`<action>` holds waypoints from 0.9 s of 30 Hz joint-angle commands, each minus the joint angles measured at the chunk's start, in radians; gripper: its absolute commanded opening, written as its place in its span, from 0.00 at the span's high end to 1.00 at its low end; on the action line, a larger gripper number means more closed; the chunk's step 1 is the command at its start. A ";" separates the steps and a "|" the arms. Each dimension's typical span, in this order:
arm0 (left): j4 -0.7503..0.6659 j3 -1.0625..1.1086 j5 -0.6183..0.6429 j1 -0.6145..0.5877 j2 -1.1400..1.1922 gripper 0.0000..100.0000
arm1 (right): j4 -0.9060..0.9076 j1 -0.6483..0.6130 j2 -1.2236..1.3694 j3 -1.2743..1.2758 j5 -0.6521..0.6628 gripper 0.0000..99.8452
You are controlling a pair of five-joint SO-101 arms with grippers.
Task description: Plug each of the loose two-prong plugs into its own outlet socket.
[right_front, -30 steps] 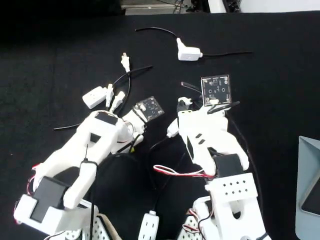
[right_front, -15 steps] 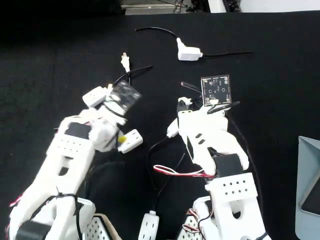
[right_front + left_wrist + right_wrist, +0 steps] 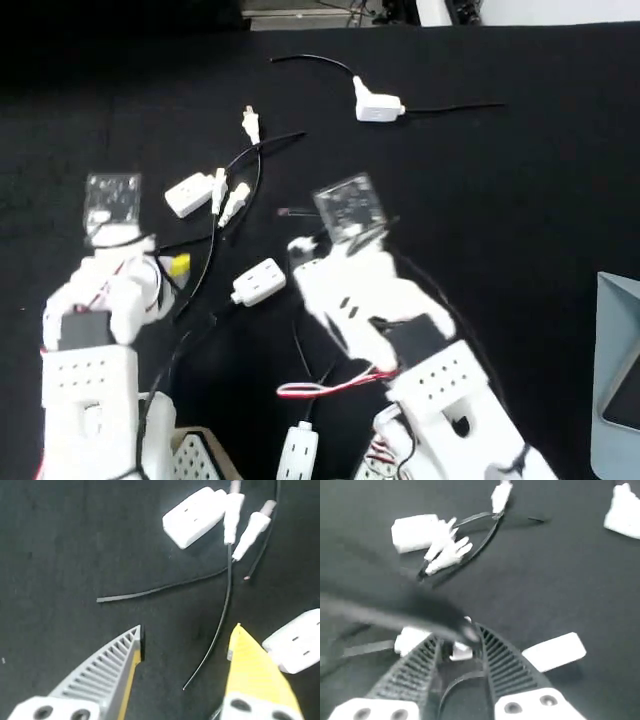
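Observation:
A white outlet socket [image 3: 187, 193] lies at the left with two white plugs [image 3: 228, 197] at its end; the left wrist view shows that socket [image 3: 195, 515] and those plugs [image 3: 245, 522]. A second socket [image 3: 260, 282] lies mid-table, also seen as socket [image 3: 552, 652] and socket [image 3: 295, 640]. A third plug [image 3: 250, 122] lies farther back. My left gripper [image 3: 187, 640] stands open over bare cloth beside a black cord [image 3: 220, 625]. My right gripper [image 3: 460, 647] is shut on a white plug [image 3: 461, 651], just behind the second socket; in the high view this gripper [image 3: 300, 247] is right of it.
A white adapter [image 3: 378, 105] with a black cord lies at the back. A power strip end [image 3: 298, 450] sits at the front edge between the arm bases. Black cords loop around the left socket. A grey bin [image 3: 615, 370] stands at the right edge.
My left arm swung left and back, away from the sockets, uncovering the second socket. My right arm moved left toward that socket with the plug.

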 commanded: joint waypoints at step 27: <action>0.012 0.189 0.092 -0.148 -0.307 0.72 | -0.276 -0.112 0.576 -0.180 0.037 0.99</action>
